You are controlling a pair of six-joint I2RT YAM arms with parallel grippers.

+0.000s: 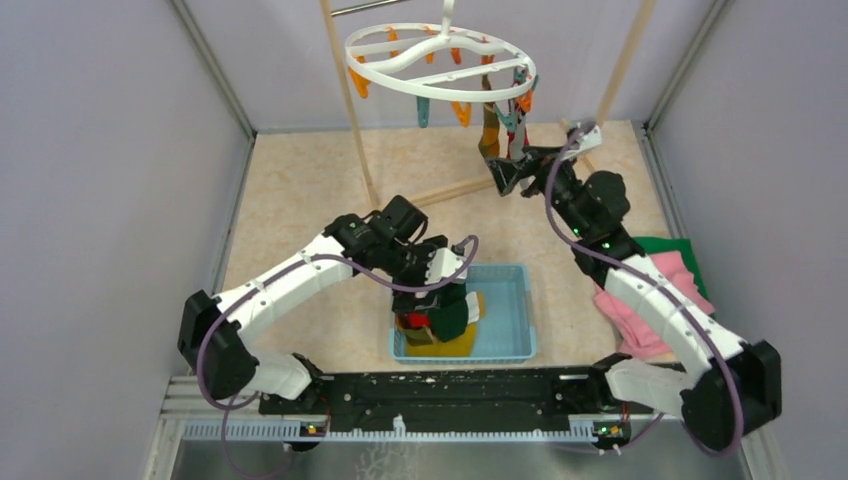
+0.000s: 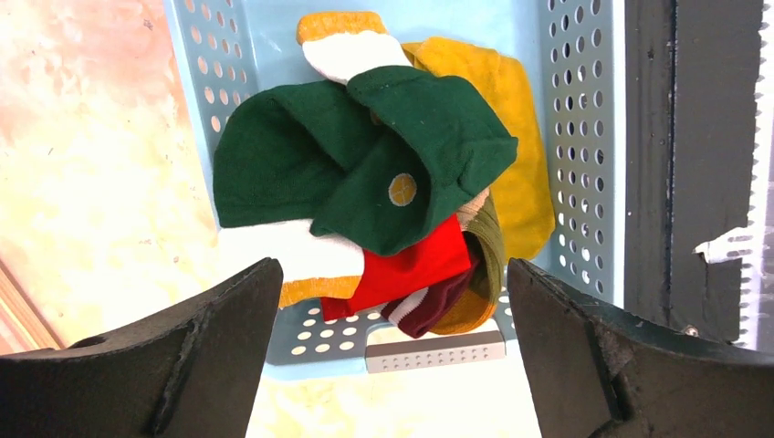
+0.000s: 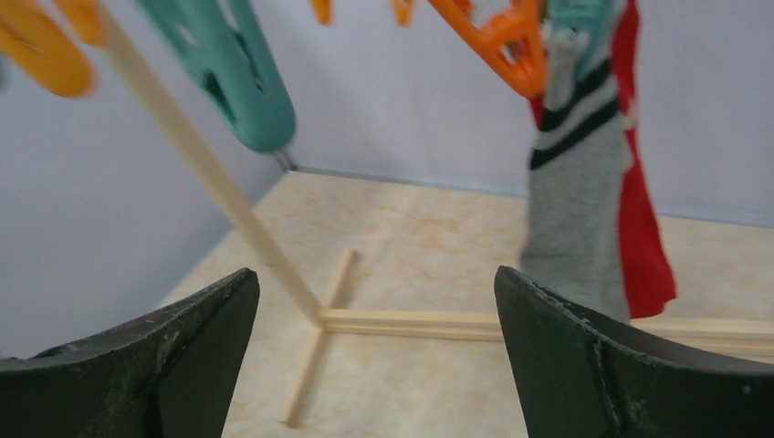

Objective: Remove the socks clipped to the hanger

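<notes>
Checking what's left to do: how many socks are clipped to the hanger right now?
3: an olive-brown sock, a grey striped sock and a red sock just behind it, all hanging at the right side of the hanger. More may be hidden.

No readable text or numbers, round emblem [image 2: 402, 189] on dark green sock [image 2: 438, 128], illegible
</notes>
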